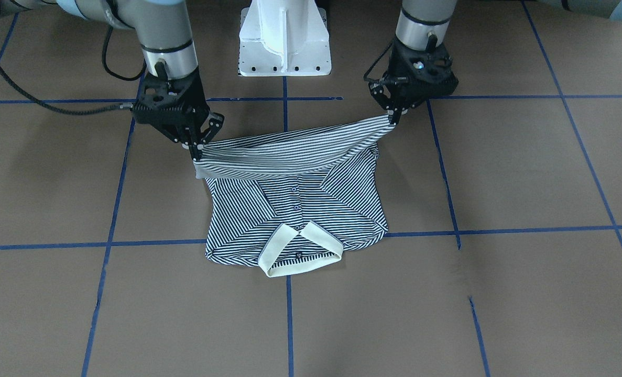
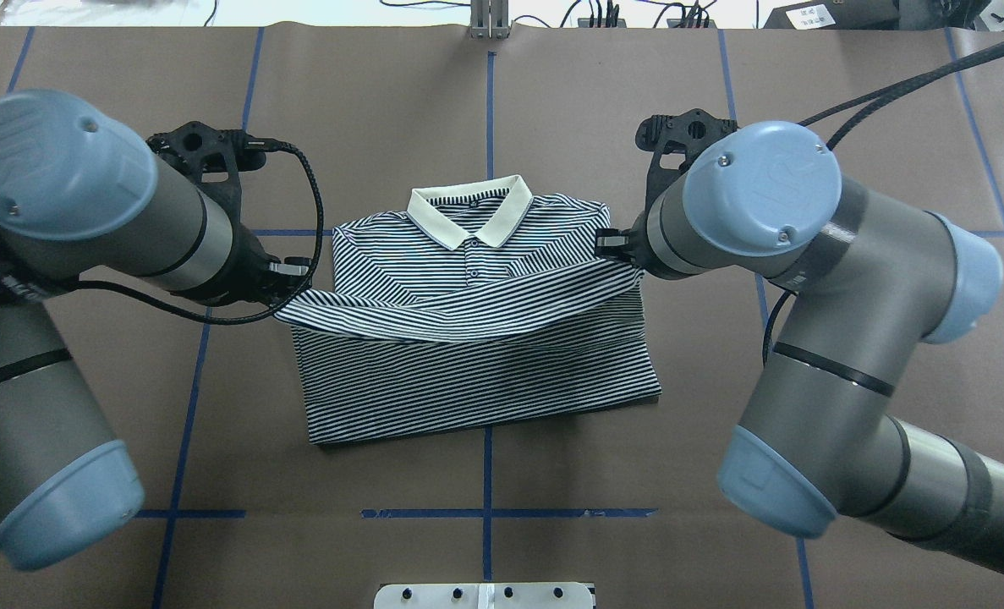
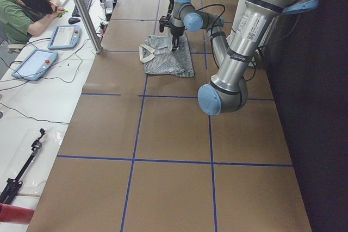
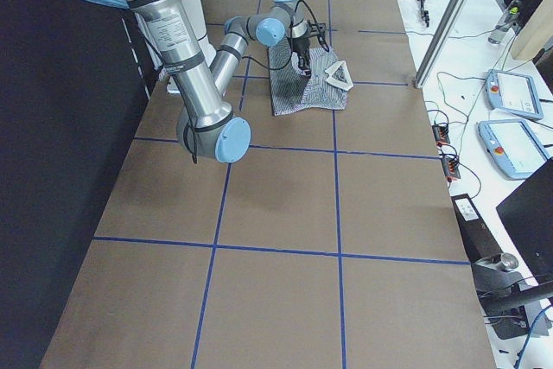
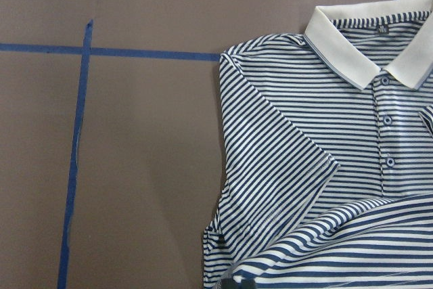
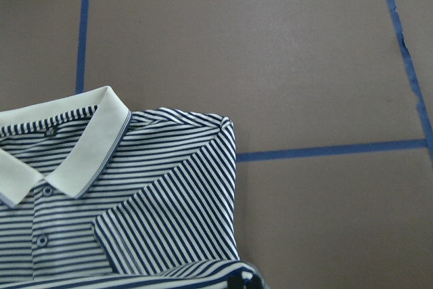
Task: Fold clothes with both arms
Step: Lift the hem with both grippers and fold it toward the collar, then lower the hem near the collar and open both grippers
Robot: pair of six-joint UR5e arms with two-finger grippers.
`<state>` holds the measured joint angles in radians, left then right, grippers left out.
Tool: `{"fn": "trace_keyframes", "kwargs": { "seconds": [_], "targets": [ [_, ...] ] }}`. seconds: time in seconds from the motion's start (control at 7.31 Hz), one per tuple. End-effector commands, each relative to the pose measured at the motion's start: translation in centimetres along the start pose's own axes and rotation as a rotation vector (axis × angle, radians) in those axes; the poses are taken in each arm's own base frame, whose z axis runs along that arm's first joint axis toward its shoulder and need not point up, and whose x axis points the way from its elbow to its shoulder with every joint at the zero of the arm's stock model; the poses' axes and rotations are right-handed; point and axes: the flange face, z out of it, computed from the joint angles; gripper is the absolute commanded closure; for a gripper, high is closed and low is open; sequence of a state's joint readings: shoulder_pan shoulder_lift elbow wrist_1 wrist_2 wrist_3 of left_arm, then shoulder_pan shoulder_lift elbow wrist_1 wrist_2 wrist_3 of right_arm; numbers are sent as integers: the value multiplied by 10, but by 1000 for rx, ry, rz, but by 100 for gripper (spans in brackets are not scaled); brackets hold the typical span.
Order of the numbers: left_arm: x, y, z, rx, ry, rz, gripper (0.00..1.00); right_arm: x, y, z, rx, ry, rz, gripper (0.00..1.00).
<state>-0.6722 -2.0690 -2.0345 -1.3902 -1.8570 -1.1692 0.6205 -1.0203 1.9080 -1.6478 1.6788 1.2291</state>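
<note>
In the front-facing view, the striped polo shirt (image 1: 295, 209) lies face up at the middle of the table (image 1: 525, 173) with its sleeves (image 1: 235, 209) folded in, and the left gripper (image 1: 394, 118) and right gripper (image 1: 195, 149) each pinch a corner of the hem (image 1: 290, 152), holding it taut above the shirt. Overhead, that hem hangs over the chest, short of the cream collar (image 2: 512, 211), so the final fold seems half done. Both wrist views show collar and placket (image 5: 387, 140) uncovered; laying down and release are left

Overhead, front, side views, wrist close-ups, sharing shirt (image 2: 468, 381)
</note>
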Motion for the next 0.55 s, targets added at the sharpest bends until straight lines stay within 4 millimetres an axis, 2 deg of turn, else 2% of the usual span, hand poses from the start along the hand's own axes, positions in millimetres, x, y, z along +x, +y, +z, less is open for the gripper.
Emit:
{"fn": "trace_keyframes", "kwargs": {
  "seconds": [0.0,0.14,0.27,0.41],
  "targets": [
    [-5,-42,63,55,-34,14,100,-9,-26,64,7,32,14,100],
    [-14,-57,83,60,-57,24,100,-7,-33,87,11,37,14,100],
    [-20,-64,110,51,-74,20,100,-1,-36,108,14,44,8,100],
    [-24,-68,127,51,-79,19,100,6,-39,126,12,64,8,100]
  ]
}}
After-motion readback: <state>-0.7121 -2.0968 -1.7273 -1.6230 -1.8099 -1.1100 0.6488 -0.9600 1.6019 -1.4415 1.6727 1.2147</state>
